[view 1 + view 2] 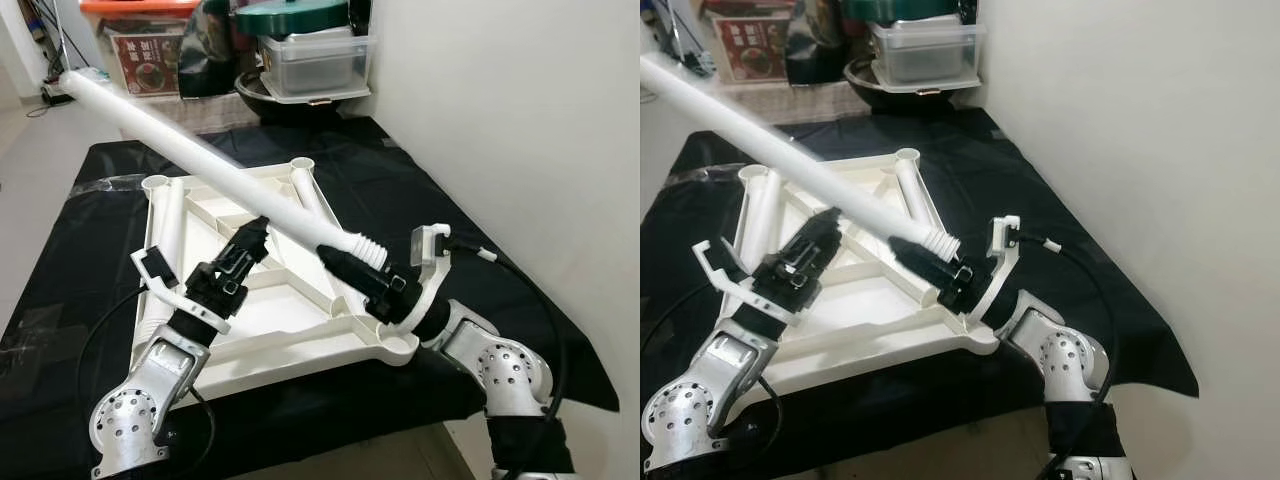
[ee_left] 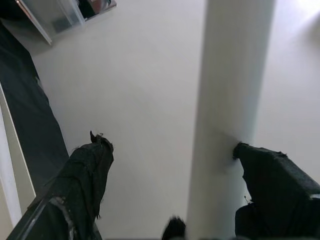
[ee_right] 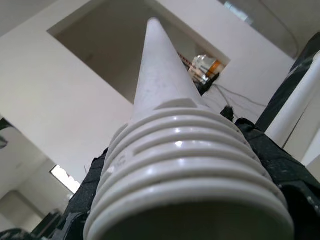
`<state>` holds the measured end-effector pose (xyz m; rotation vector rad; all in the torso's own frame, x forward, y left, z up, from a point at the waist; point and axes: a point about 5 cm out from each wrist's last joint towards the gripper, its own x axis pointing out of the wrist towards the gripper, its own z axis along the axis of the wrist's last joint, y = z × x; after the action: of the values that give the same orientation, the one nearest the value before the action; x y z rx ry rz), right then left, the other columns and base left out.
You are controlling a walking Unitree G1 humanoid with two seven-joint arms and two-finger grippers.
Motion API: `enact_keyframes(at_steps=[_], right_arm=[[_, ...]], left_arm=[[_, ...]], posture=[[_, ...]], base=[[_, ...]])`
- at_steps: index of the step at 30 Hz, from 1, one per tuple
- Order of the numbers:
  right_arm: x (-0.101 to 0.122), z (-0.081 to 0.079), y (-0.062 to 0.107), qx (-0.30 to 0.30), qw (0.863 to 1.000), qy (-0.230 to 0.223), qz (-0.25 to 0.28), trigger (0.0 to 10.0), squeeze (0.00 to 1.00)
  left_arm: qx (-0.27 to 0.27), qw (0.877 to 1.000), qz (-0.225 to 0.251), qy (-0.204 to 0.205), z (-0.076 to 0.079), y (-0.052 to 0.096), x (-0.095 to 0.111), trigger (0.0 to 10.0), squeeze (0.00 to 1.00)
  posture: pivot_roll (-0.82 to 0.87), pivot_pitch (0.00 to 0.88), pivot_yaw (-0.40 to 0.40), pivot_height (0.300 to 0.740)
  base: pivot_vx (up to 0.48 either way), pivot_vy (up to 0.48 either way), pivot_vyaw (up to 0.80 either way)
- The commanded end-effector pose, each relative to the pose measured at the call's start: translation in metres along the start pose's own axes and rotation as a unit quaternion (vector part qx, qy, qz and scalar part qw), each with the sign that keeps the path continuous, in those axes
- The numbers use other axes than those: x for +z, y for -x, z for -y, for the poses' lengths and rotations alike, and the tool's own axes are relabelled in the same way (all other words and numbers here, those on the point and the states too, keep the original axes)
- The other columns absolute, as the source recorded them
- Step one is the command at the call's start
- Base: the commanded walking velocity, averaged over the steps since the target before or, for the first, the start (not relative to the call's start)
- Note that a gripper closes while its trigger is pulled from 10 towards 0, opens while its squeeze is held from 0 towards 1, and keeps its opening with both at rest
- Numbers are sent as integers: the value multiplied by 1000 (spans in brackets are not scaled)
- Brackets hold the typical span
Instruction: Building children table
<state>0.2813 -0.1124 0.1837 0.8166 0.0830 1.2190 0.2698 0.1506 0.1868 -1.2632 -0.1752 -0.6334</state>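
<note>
A white children's table top (image 1: pixel 300 355) lies upside down on the black-covered table (image 1: pixel 470 215). Two white legs (image 1: pixel 172 215) (image 1: pixel 308 190) rest on its ribbed underside. My right gripper (image 1: pixel 345 262) is shut on a third long white leg (image 1: pixel 190 145), just behind its threaded end (image 3: pixel 185 165). That leg slants up and away to the far left, above the table top. My left gripper (image 1: pixel 255 235) is open beneath the leg's middle. In the left wrist view the leg (image 2: pixel 230 100) passes between the fingers and rests against one finger (image 2: pixel 272 175).
A white wall (image 1: pixel 520 100) runs close along the right. Clear plastic boxes (image 1: pixel 315 60), a green lid and a red-lidded box (image 1: pixel 145 45) are stacked at the back. The black cloth hangs over the near edge.
</note>
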Motion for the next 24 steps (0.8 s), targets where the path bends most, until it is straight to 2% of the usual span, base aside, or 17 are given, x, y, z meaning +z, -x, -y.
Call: enact_keyframes(at_steps=[1,2,6,8,12,15,20,24], right_arm=[[-8,-14,-5,59,998,-13,-29,0,0],[-13,-18,-3,74,996,-21,-51,0,0],[-17,-20,0,78,994,-26,-70,0,0],[-17,-14,1,52,996,-28,-72,0,0],[-15,-12,2,44,996,-33,-69,0,0],[-8,-5,-1,12,998,-37,-39,0,0],[3,5,-4,-25,999,-36,2,0,0],[10,12,-4,-43,998,-44,25,0,0]], left_arm=[[-1,1000,19,15,-1,-3,4,10000,0],[-4,1000,25,15,-1,-4,11,10000,0],[-16,999,31,11,2,-6,19,10000,0],[-39,999,28,-2,11,-8,26,10000,0],[-52,998,23,-7,17,-9,29,10000,0],[-63,998,3,-18,23,-6,27,10000,0],[-28,999,-13,-26,14,6,20,10000,0],[-19,999,-15,-29,12,12,19,10000,0]], posture=[[-41,0,-21,740],[-41,0,-21,740],[-43,0,-23,740],[-43,0,-23,740],[-44,0,-24,740],[-44,0,-22,740],[-40,0,-27,740],[-38,0,-30,740]], base=[[0,0,0],[0,0,0],[0,0,0],[0,0,0],[0,0,0],[0,0,0],[0,0,0],[0,0,0]])
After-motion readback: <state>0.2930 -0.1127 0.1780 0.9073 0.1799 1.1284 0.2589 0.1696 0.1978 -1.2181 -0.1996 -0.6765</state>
